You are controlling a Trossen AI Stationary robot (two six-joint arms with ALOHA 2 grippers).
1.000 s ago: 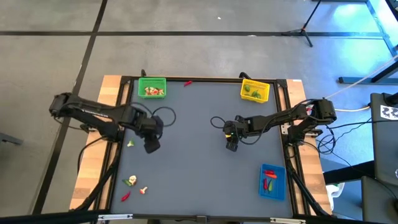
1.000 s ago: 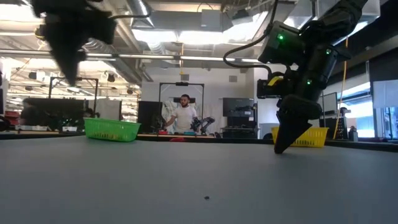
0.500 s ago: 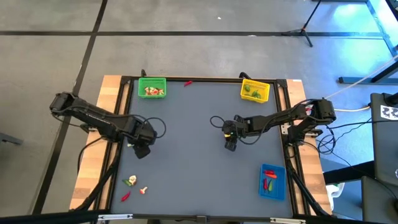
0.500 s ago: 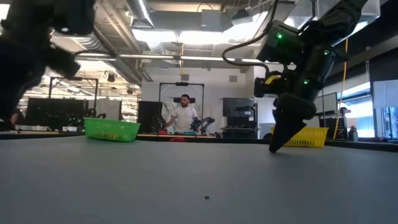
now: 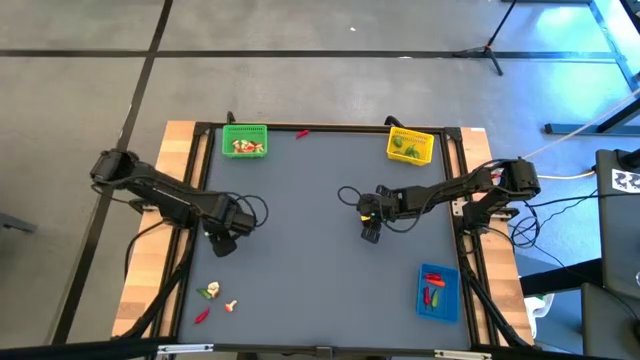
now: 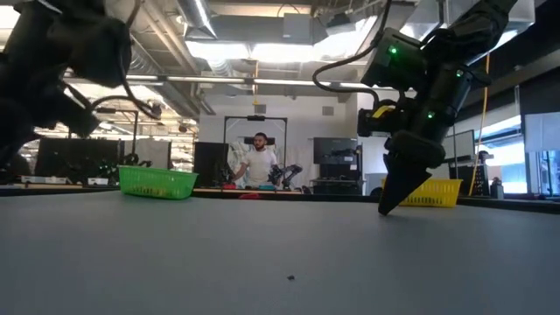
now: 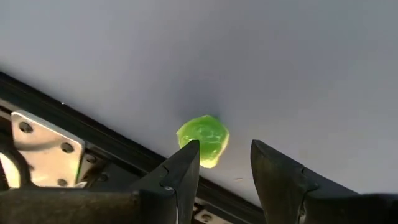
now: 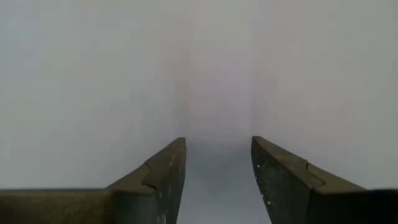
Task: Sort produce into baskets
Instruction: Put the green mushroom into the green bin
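While the left claw (image 7: 221, 158) gapes over a green piece (image 7: 203, 140), table frame (image 7: 93, 134) borders it.

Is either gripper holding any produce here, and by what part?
Nothing is held. The left gripper is open just short of a green piece; the right gripper is open over bare table.

Grey concrete floor (image 5: 300, 30) surrounding the dark table top (image 5: 320, 260); ceiling ducts (image 6: 254, 35) and bright lights showing overhead; a person (image 6: 259, 162) standing far behind among monitors.
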